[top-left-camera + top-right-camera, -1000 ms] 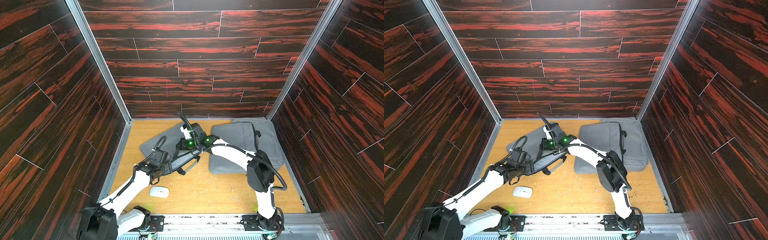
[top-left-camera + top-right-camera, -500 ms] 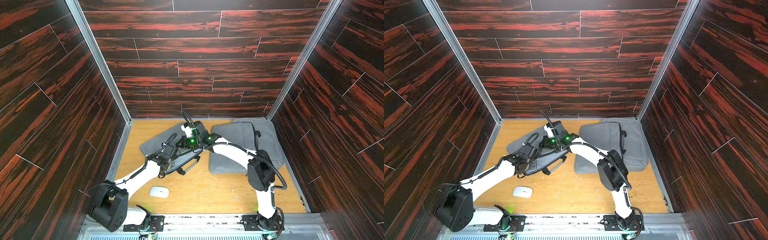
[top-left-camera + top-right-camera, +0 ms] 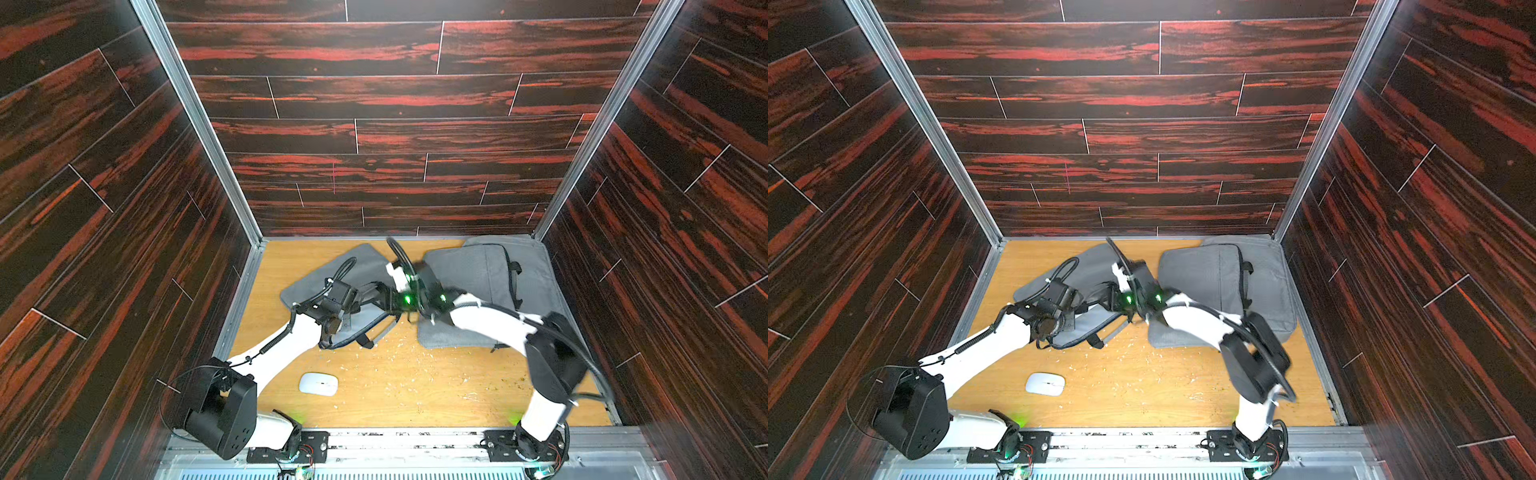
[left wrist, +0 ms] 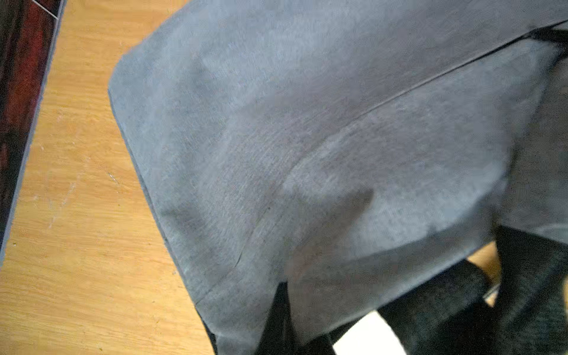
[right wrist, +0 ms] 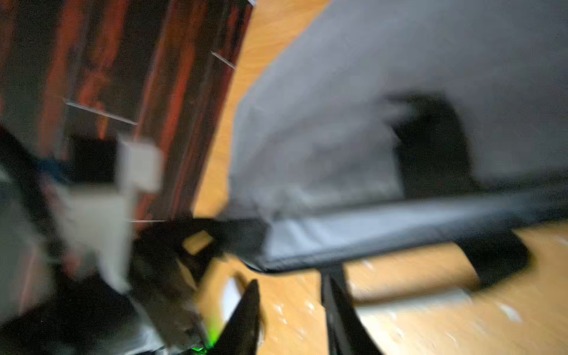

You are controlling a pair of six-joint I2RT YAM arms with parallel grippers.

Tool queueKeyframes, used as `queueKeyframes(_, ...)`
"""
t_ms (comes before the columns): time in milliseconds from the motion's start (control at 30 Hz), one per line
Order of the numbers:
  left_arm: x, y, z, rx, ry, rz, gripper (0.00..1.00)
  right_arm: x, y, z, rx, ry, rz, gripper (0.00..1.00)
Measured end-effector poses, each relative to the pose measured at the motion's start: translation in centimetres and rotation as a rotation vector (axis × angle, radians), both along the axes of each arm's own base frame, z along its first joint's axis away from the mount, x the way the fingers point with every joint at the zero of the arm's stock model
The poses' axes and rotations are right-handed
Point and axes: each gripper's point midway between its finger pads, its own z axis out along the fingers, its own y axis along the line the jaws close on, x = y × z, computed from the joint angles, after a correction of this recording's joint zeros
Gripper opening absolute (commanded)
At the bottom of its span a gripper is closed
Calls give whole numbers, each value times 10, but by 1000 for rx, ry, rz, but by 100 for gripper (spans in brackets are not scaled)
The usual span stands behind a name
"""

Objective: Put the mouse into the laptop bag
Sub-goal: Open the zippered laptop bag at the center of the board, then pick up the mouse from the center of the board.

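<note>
okay, my left end effector (image 3: 371,292) is clamped on an edge of the laptop bag (image 3: 307,286), which lies on the bench's (image 3: 415,386) left half. my right end effector (image 5: 290,278) sits just beside it, jaws apart. the mouse (image 3: 318,384) lies near the front edge, well apart from both.

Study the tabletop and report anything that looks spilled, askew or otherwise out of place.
Pale flecks are strewn over the wooden table between the mouse and the bags, like crumbs or chips. The laptop bag under the arms lies skewed to the table's edges, while the second grey bag sits squarer.
</note>
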Motion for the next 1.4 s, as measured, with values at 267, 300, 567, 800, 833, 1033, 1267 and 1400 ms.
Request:
queueKeyframes(267, 2, 6, 5, -28, 0, 25, 0, -115, 25, -52, -135, -167, 211, 46)
queueKeyframes(300, 3, 8, 6, -40, -3, 33, 0, -128, 32, -52, -135, -194, 245, 47)
queueKeyframes(567, 1, 27, 13, -184, -5, 108, 0, -179, 88, -35, -64, -343, 402, 98)
queueKeyframes(800, -2, 22, 15, -231, 7, 101, 0, -172, 105, -51, -94, -374, 428, 95)
queueKeyframes(833, -2, 22, 15, -235, 9, 99, 0, -171, 109, -53, -99, -379, 431, 95)
queueKeyframes(1033, -3, 19, 14, -247, 15, 93, 0, -163, 133, -72, -151, -419, 461, 89)
queueKeyframes(1267, -4, 20, 10, -248, 31, 95, 0, -162, 146, -91, -237, -464, 508, 84)
queueKeyframes(1400, -4, 20, 9, -249, 37, 97, 0, -168, 149, -103, -294, -479, 545, 80)
